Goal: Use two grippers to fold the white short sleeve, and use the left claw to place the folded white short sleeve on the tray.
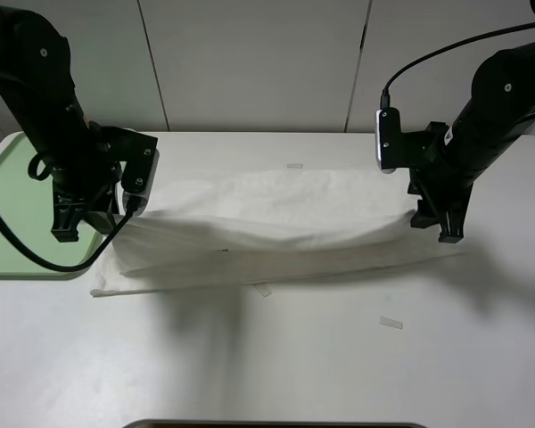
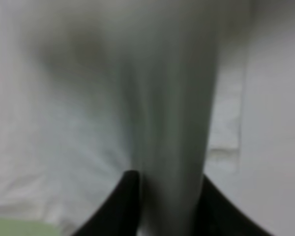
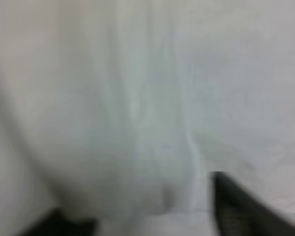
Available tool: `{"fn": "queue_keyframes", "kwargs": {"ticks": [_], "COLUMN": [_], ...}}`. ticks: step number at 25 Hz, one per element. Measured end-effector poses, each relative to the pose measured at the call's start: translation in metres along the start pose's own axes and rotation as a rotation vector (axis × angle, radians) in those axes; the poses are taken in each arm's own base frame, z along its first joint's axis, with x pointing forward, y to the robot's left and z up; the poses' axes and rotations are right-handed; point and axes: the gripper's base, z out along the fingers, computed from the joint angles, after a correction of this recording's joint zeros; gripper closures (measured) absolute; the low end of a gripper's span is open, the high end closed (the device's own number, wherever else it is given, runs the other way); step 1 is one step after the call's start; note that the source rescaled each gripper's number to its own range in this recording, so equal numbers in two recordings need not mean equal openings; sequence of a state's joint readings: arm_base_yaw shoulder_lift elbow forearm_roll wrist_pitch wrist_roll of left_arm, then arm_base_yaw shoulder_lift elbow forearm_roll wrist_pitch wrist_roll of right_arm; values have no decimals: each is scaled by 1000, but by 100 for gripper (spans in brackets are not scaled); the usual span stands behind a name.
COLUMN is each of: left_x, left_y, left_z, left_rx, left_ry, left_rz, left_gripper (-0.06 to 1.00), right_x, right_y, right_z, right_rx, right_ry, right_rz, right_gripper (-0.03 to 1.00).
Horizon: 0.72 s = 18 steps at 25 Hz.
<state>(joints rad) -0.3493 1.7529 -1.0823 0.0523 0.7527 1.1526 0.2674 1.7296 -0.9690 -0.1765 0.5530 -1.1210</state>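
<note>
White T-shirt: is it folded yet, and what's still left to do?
Done: the white T-shirt looks doubled into a long strip. In hand: the left gripper and right gripper each have cloth between their fingers, top layer lifted. Left: more folding, then onto the green tray.

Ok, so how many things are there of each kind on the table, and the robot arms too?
white T-shirt: 1
pale green tray: 1
white tape strips: 3
black robot arms: 2
Total: 7
</note>
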Motion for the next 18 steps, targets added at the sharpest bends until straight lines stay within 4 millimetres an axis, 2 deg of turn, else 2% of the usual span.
{"fn": "queue_keyframes", "kwargs": {"ticks": [1, 2, 3, 5, 9, 13, 18], "left_x": [0, -1, -1, -3, -4, -3, -2], "left_y": [-2, -5, -6, -7, -8, -9, -10], "left_z": [0, 0, 0, 0, -1, -4, -28], "left_rx": [25, 56, 65, 78, 88, 89, 3], "left_ry": [-5, -11, -16, -31, -39, -39, -84], "left_rz": [-12, -26, -33, -63, -163, -192, -190], "left_gripper": [76, 60, 50, 30, 2, -2, -3], "right_x": [0, 0, -1, -2, -2, -1, 1], "right_y": [1, 2, 3, 4, 6, 10, 7], "right_z": [0, 0, 0, 0, 0, -3, -28], "right_rx": [-16, -27, -37, -47, -78, -119, -64], "right_ry": [-4, -12, -22, -36, -38, -20, -40], "right_rz": [21, 41, 64, 91, 116, 153, 172], "right_gripper": [56, 41, 24, 8, -2, -3, -3]}}
